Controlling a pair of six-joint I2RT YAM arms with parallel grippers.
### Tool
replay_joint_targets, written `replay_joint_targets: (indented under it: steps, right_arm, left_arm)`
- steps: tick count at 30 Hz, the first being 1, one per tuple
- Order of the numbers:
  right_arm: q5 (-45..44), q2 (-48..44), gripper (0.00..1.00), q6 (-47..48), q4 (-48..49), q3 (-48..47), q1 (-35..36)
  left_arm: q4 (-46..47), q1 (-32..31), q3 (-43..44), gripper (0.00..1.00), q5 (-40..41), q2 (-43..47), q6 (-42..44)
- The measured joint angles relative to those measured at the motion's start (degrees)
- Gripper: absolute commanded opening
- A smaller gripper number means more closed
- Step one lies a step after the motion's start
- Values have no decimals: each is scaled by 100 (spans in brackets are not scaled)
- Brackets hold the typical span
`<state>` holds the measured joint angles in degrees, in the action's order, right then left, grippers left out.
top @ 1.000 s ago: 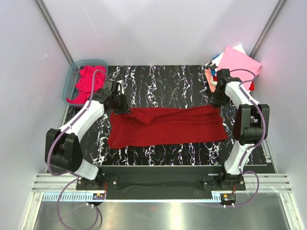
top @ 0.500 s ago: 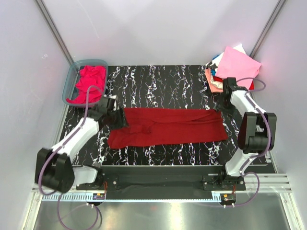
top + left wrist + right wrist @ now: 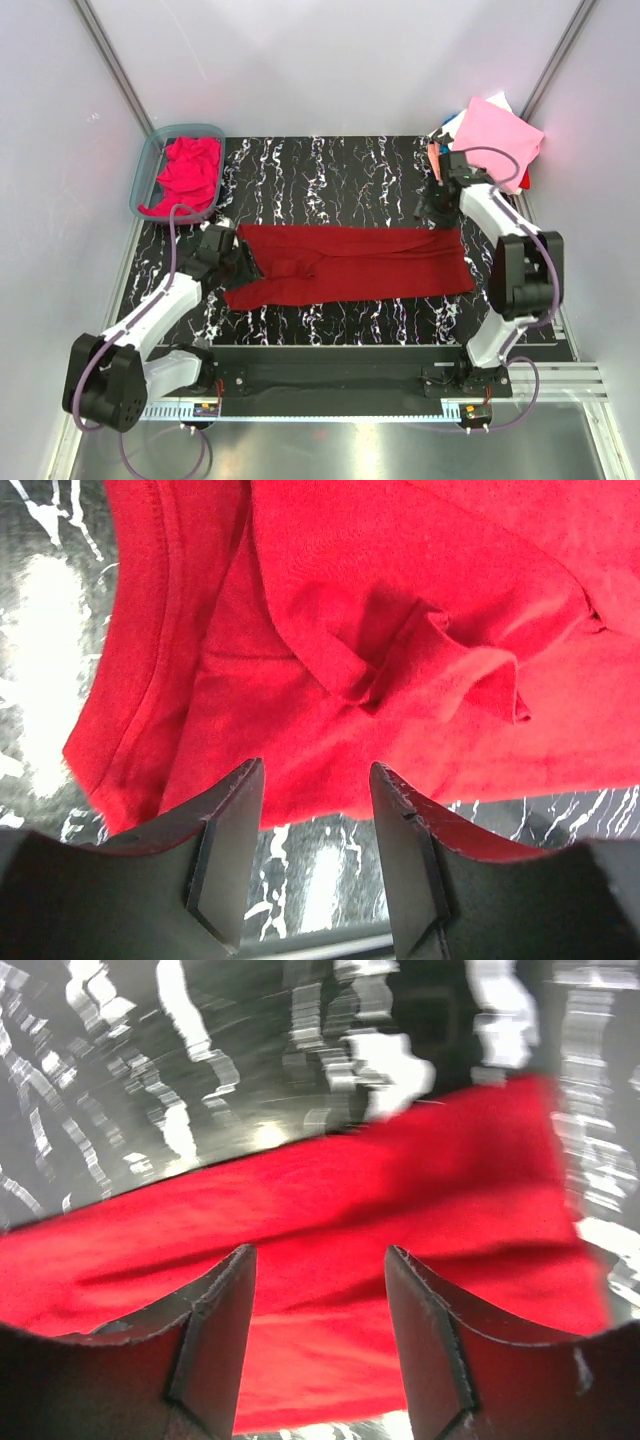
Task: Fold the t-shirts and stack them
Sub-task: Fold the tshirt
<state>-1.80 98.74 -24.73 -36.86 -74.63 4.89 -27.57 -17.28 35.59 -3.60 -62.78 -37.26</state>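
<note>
Dark crimson soft-cloth t-shirt (image 3: 350, 262) lies as long strip on black marbled bench (image 3: 330, 170), limp & light (prob. sags), best pinched at end corners; left tool (image 3: 315, 780) & right tool (image 3: 320, 1260) both released, empty.

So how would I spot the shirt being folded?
Look at the black marbled table. Across its middle lies the dark red shirt, a long flat band, unlike the bright pink one bunched in the tub or the folded stack at the far right.

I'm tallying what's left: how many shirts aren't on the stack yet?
2: the dark red shirt lying across the table's middle, and the magenta shirt bunched in the tub at far left. Others may hide beneath it.
</note>
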Motion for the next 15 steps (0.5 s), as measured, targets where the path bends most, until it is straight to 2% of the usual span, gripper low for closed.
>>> replay_joint_targets:
  steps: [7, 11, 15]
  right_arm:
    - [302, 1056, 55, 162, 2, -326, 267]
    - [326, 1086, 54, 160, 48, 72, 245]
    - [479, 778, 48, 114, 210, 553, 280]
  left_arm:
    - [417, -66, -55, 48, 44, -741, -122]
    - [586, -68, 72, 47, 50, -1486, -133]
    - [645, -63, 879, 45, 81, -2378, -66]
